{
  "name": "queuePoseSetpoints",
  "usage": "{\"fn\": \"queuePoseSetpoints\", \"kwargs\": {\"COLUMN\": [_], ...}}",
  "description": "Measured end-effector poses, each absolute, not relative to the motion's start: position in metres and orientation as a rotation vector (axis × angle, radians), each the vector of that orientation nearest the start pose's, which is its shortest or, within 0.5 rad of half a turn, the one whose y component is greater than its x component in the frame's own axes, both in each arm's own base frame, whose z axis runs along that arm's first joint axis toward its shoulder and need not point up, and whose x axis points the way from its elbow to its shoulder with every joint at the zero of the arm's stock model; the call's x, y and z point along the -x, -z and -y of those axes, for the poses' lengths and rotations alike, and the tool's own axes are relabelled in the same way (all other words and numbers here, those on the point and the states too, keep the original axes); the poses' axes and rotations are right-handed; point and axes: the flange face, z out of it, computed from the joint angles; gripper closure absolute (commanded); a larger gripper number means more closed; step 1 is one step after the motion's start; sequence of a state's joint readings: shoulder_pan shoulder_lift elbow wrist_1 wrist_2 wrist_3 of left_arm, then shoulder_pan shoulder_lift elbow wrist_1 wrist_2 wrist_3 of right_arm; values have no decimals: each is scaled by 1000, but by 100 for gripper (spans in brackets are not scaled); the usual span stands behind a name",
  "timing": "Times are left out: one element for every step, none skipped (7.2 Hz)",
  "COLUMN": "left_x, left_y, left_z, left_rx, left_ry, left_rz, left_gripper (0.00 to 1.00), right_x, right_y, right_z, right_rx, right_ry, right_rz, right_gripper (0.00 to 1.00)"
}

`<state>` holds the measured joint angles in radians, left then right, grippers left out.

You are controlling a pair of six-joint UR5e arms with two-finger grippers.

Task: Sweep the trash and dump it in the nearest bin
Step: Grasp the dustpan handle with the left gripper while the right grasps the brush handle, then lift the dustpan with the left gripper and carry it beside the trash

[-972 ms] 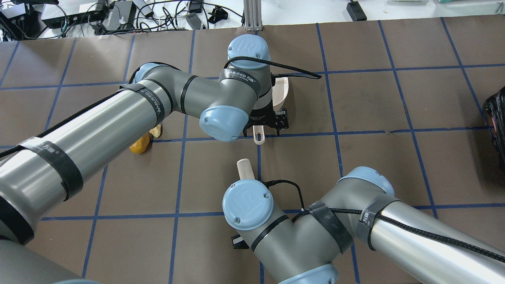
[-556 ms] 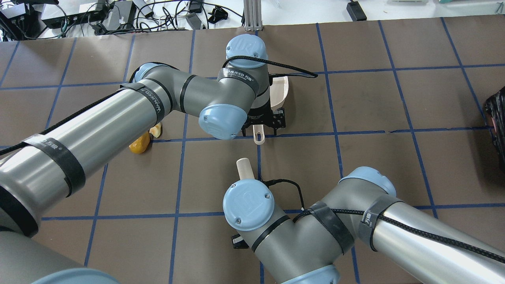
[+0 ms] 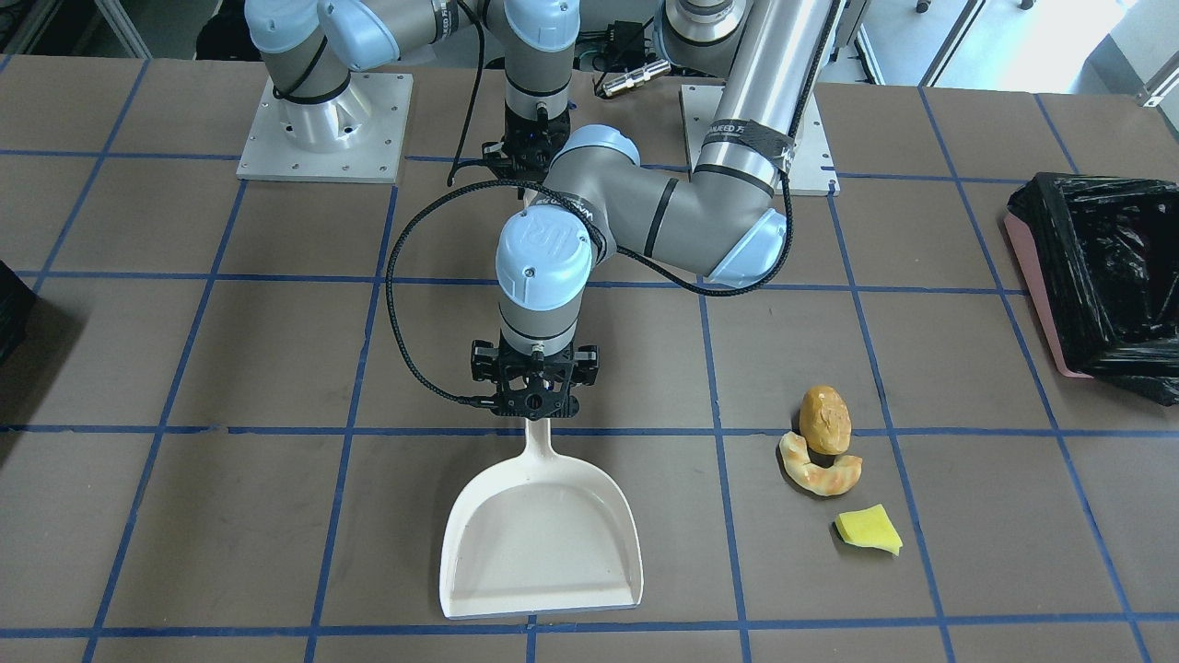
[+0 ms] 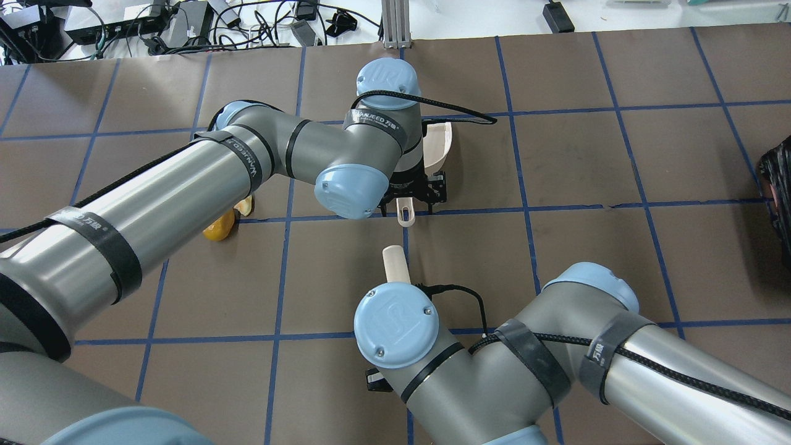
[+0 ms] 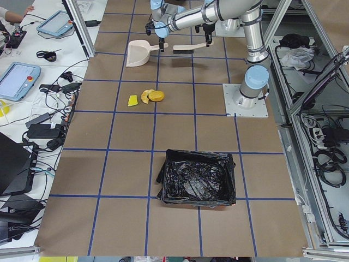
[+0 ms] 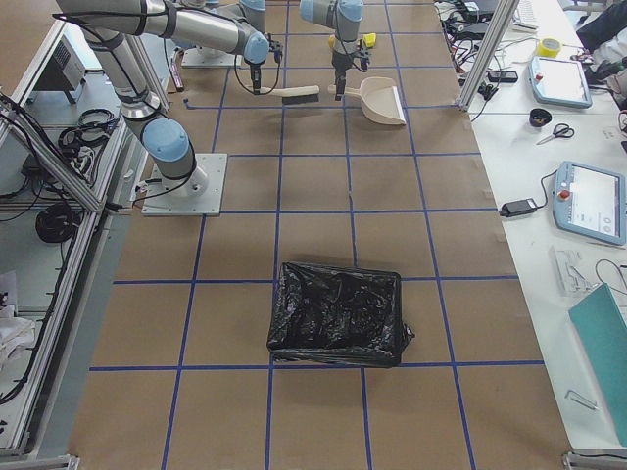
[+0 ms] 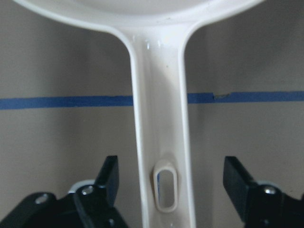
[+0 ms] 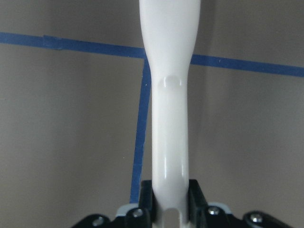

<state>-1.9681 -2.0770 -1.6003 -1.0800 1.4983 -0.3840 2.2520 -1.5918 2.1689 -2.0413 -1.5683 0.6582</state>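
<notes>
The trash lies together on the table: a golden-brown lump (image 3: 824, 419), a tan crescent (image 3: 815, 474) and a yellow wedge (image 3: 869, 531). The bin (image 3: 1032, 276), pink-sided with a black bag, stands beyond them on my left side. A white dustpan (image 3: 539, 543) lies flat on the table. My left gripper (image 7: 173, 180) is open, its fingers (image 7: 109, 175) wide on either side of the dustpan handle (image 7: 159, 118), not touching it. My right gripper (image 8: 169, 194) is shut on the white brush handle (image 8: 168, 95), which pokes out from under the wrist (image 4: 395, 262).
A second black-bagged container (image 6: 338, 313) stands far off on my right side, showing at the overhead view's edge (image 4: 778, 185). Blue tape lines grid the brown table. The two arm bases (image 3: 322, 129) are bolted at the robot's edge. Cables and tablets lie beyond the far edge.
My right wrist and the brush handle have shifted slightly to the right. The left wrist over the dustpan handle has barely moved.
</notes>
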Motion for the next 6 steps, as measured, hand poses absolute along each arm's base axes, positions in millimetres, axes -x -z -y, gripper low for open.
{"fn": "queuePoseSetpoints", "kwargs": {"left_x": [377,377,378,379,380,380], "left_y": [-229,-228,-228,-229,-231,-234], "left_z": [535,535,535,534,534,534], "left_rx": [-19,-16,-15,-15,-14,-11], "left_ry": [-113,-115,-117,-119,-124,-127], "left_rz": [-3191,-3195,-3198,-3205,-3220,-3235], "left_gripper": [81,100,100,100,100,78], "right_x": [-360,-361,-361,-361,-361,-361], "right_y": [-265,-266,-267,-268,-269,-270], "right_z": [232,232,233,233,233,234], "right_rx": [-69,-121,-135,-134,-134,-137], "right_ry": [-134,-131,-126,-114,-102,-93], "right_rz": [-3204,-3202,-3199,-3196,-3196,-3196], "right_gripper": [100,100,100,100,100,100]}}
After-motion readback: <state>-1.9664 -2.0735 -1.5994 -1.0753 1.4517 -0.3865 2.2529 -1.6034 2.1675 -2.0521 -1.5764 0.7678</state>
